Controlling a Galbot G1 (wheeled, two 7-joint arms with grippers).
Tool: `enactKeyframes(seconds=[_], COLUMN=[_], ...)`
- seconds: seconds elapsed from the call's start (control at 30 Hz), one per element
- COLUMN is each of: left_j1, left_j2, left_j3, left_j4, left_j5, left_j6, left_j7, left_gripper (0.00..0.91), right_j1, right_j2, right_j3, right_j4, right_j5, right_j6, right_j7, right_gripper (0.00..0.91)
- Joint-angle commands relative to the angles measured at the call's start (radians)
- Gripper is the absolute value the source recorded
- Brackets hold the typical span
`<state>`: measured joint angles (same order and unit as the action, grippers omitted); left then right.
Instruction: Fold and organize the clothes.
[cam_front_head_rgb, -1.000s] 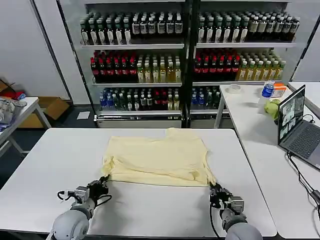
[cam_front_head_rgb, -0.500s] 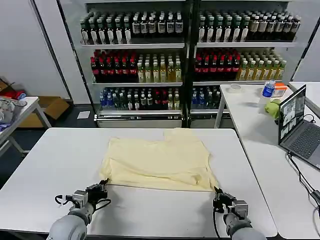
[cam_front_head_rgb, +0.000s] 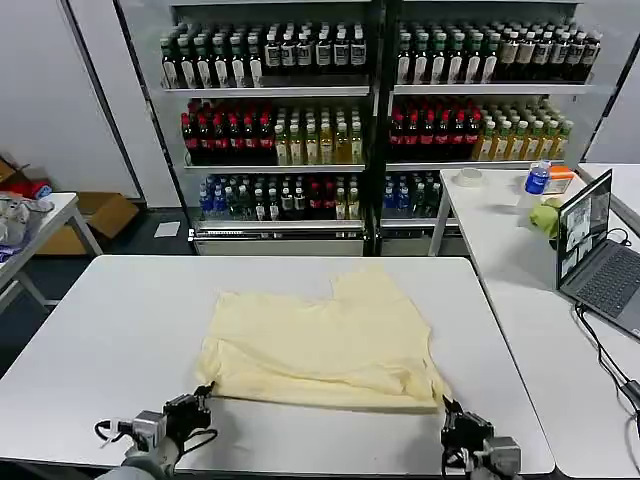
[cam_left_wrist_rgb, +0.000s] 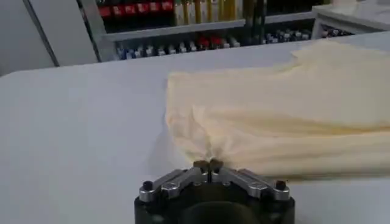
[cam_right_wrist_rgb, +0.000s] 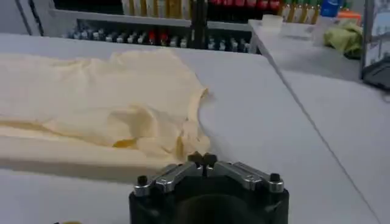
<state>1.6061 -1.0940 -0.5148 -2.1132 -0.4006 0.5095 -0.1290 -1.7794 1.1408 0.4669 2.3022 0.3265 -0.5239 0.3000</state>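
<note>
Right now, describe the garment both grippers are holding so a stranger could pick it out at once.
On the white table in front of the drinks shelves lies a pale yellow soft fabric shirt, spread mostly flat. Its near corners are pinched by the left gripper and right gripper. It is the only cloth on this table.

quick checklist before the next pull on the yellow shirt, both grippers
1. Left gripper shut on the shirt at its near left corner: ok.
2. Right gripper shut on the near right corner: ok.
3. Both grippers level with each other near the front edge of the table: ok.
4. Shirt lying flat: not ok, the near hem is bunched and folded over at both pinched corners.
5. Room left to pull toward the robot: not ok, the grippers are almost at the table's front edge.
6. Grip firm enough to hold: cannot tell.
</note>
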Motion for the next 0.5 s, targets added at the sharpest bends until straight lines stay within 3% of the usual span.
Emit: enactKeyframes(seconds=[0.03,0.23,0.3,0.33,0.4,0.43,0.5], left_j1=[0.170,0.224,0.236,0.241,0.258,0.266,0.278], left_j2=[-0.006,-0.021,-0.021,-0.021,-0.014,-0.011,-0.007], left_j3=[-0.037,-0.038,-0.037,-0.038,-0.043,-0.046,-0.058], left_j4=[-0.111,-0.141,-0.147,-0.149,-0.157,-0.160,-0.169], left_j5=[0.018,0.043,0.050,0.051,0.051,0.051,0.049], left_j6=[-0.008,-0.016,-0.014,-0.013,-0.010,-0.010,-0.008], left_j7=[-0.002,-0.004,-0.002,-0.001,0.009,0.012,0.013], left_gripper=[0.010,0.010,0.091,0.343,0.756,0.907,0.907], right_j1=[-0.125,-0.148,-0.148,-0.148,-0.148,-0.150,-0.152], right_j2=[-0.003,0.011,0.012,0.012,0.009,0.008,0.008], right_j3=[0.019,0.011,0.011,0.012,0.019,0.024,0.032], right_j4=[0.076,0.075,0.076,0.077,0.082,0.084,0.089], right_j5=[-0.041,-0.073,-0.082,-0.084,-0.088,-0.088,-0.088], right_j6=[0.000,0.006,0.001,-0.002,-0.020,-0.022,-0.022], right_j7=[0.000,0.000,0.002,0.002,0.005,0.003,0.002], right_gripper=[0.000,0.000,0.715,0.907,0.907,0.907,0.907])
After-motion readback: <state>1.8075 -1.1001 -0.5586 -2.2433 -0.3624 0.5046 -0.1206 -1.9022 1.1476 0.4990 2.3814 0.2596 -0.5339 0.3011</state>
